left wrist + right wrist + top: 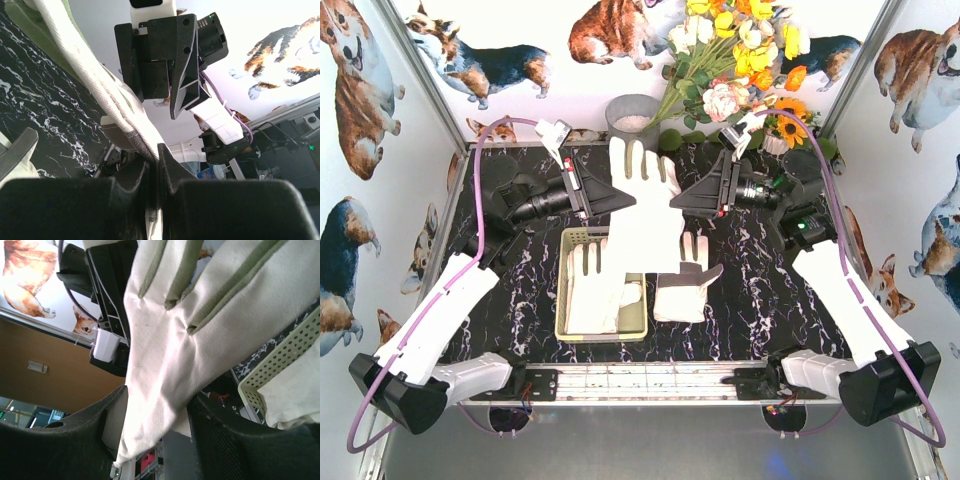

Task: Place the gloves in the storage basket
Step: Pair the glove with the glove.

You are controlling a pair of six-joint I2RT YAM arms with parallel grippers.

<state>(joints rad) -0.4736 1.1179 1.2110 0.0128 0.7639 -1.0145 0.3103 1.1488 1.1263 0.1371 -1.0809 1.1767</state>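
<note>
From above, the table [750,310] is black marble with white veins, boxed in by walls [360,90] printed with corgis. A bunch of flowers [740,50] stands at the far right and a grey bucket [628,112] at the far middle. The storage basket [600,336] sits near the table's middle, with one glove in the basket [588,285] lying lengthwise. A third glove [685,285] lies flat on the marble just right of the basket.

Between my arms hangs the raised glove [642,200], its fingers pointing far and its cuff drooping over the basket's right side. My left gripper [625,200] meets its left edge and my right gripper [675,205] its right edge.

Through my left wrist camera, the marble table [45,110] runs along the left. My left gripper [156,152] is pressed together on a thin edge of the raised glove [95,75], which stretches away to the upper left. My right gripper [172,112] faces me close by.

Through my right wrist camera, a corner of the perforated storage basket [280,360] shows at right, with the glove in the basket [295,395] inside. My right gripper [157,397] is closing on the raised glove [175,330], whose cloth fills the gap between my fingers. My left gripper [107,285] sits beyond it.
</note>
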